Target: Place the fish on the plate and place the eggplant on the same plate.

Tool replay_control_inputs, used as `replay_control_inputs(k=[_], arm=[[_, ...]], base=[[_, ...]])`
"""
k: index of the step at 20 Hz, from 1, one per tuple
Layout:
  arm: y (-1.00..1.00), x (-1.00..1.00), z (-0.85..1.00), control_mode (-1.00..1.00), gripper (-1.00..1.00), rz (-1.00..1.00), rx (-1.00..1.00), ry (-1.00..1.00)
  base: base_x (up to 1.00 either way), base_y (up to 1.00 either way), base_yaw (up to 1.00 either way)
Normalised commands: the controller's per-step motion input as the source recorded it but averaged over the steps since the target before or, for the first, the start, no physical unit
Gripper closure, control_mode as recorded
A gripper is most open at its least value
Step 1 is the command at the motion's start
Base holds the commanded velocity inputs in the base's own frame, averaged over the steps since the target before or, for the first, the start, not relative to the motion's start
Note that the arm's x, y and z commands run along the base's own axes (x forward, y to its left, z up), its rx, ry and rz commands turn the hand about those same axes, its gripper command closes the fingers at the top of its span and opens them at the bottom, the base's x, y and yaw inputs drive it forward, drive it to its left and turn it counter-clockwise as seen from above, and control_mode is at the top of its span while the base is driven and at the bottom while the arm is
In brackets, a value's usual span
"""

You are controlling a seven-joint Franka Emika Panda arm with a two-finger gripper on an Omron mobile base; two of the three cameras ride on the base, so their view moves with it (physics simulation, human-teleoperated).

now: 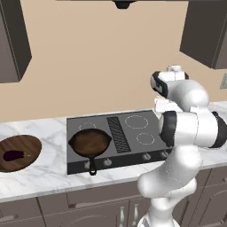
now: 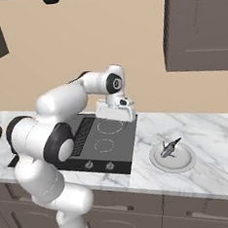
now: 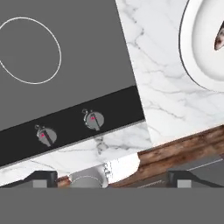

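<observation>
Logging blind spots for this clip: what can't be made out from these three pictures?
- Fish: cut off by the hand view's right edge, just a sliver shows.
- Plate: same view, partly past the right edge.
- Plate and fish: left base view, behind the arm.
- Eggplant: hand view, out of frame.
- Gripper: right base view, fingertips too small to tell apart.

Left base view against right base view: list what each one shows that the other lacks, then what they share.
Left base view alone: the glossy dark purple eggplant lying on the round dark wooden board, and the dark brown skillet on the cooktop. Right base view alone: the slender silvery-grey fish resting on the round white plate, right of the cooktop. Both: the black cooktop set in the white marble counter, and the white arm.
</observation>
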Motion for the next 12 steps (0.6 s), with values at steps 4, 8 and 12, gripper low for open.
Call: replay_control_inputs(k=[4, 8, 12], arm=[[1.0, -0.56, 0.49, -1.0, -1.0, 0.2, 0.11, -0.12], [1.0, -0.46, 0.59, -1.0, -1.0, 0.34, 0.04, -0.12], [1.0, -0.21, 0.24, -1.0, -1.0, 0.47, 0.04, -0.34]], base=[[0.0, 0.0, 0.0], [0.0, 0.0, 0.0], [0.0, 0.0, 0.0]])
